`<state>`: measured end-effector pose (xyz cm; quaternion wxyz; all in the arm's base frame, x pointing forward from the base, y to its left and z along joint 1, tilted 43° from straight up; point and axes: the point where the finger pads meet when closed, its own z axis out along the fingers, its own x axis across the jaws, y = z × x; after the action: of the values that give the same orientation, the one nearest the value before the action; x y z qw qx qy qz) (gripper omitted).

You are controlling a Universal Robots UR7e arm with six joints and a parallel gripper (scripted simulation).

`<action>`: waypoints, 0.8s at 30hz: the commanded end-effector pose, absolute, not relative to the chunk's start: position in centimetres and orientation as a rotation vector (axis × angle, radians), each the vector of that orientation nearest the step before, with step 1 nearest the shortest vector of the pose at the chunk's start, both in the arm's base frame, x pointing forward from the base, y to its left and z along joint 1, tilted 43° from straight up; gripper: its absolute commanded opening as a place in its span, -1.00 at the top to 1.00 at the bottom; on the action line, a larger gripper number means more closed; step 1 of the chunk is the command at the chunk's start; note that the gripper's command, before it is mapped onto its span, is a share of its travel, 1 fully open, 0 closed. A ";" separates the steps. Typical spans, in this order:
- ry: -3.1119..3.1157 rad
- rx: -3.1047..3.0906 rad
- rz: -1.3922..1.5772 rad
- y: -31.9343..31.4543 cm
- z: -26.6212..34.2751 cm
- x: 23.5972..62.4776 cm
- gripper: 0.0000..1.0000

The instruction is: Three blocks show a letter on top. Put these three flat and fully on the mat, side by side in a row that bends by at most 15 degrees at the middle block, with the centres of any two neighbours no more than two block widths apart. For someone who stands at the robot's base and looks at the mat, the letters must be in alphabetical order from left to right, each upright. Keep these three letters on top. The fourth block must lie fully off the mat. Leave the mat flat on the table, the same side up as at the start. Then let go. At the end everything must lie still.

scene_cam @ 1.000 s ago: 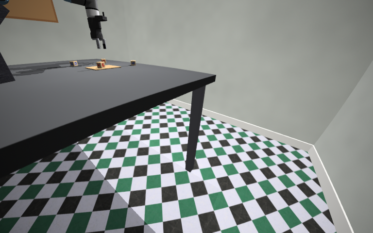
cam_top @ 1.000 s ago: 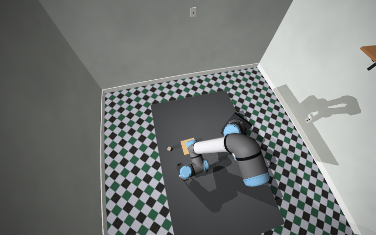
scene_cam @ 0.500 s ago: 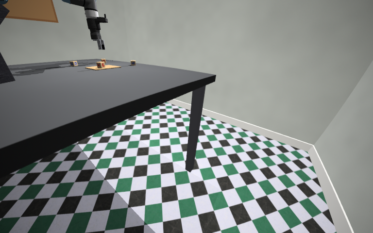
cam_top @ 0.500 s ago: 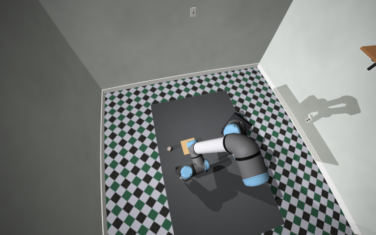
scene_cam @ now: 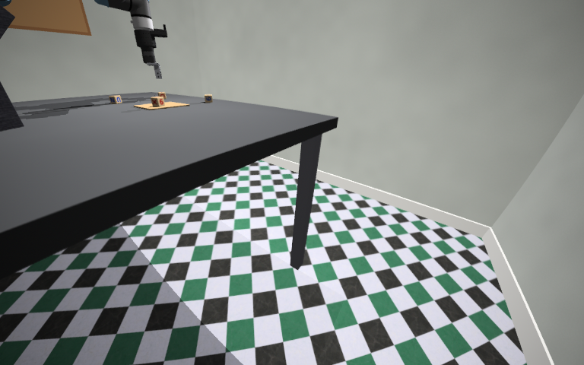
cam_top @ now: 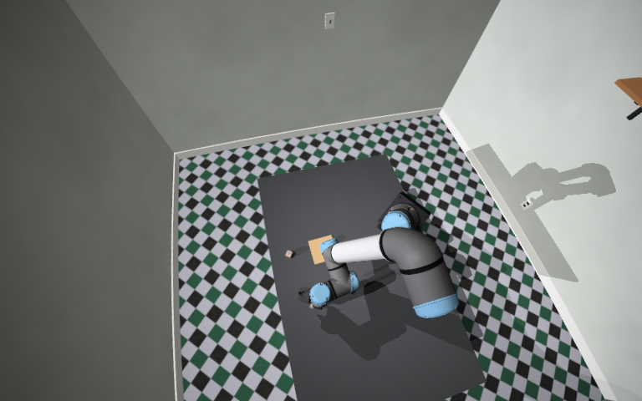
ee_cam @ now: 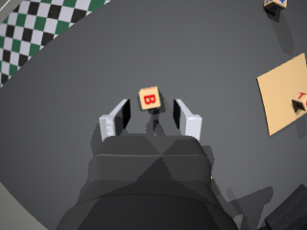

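Hovering with my gripper [scene_cam: 157, 71] [ee_cam: 152, 108] wide open and holding nothing, I look down on the red B block [ee_cam: 150, 99], which sits on the table [scene_cam: 241, 125] [ee_cam: 211, 53] [cam_top: 331, 198], off the mat [cam_top: 316, 252] [scene_cam: 176, 104] [ee_cam: 278, 96].

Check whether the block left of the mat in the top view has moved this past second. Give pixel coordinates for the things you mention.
No; the block [cam_top: 289, 253] [scene_cam: 208, 98] [ee_cam: 275, 5] keeps the same gap from the mat [cam_top: 315, 251] [scene_cam: 176, 104] [ee_cam: 278, 98] there.
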<state>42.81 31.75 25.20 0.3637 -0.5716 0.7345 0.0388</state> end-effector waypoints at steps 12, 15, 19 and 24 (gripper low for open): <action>1.765 -1.614 0.025 32.2 25.2 42.7 -1.00; 1.756 -1.624 0.020 32.3 25.2 42.7 -1.00; 1.751 -1.629 0.017 32.3 25.2 42.7 -1.00; 1.750 -1.630 0.016 32.3 25.2 42.7 -1.00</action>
<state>42.66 32.29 25.12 0.3657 -0.6334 0.6819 0.0070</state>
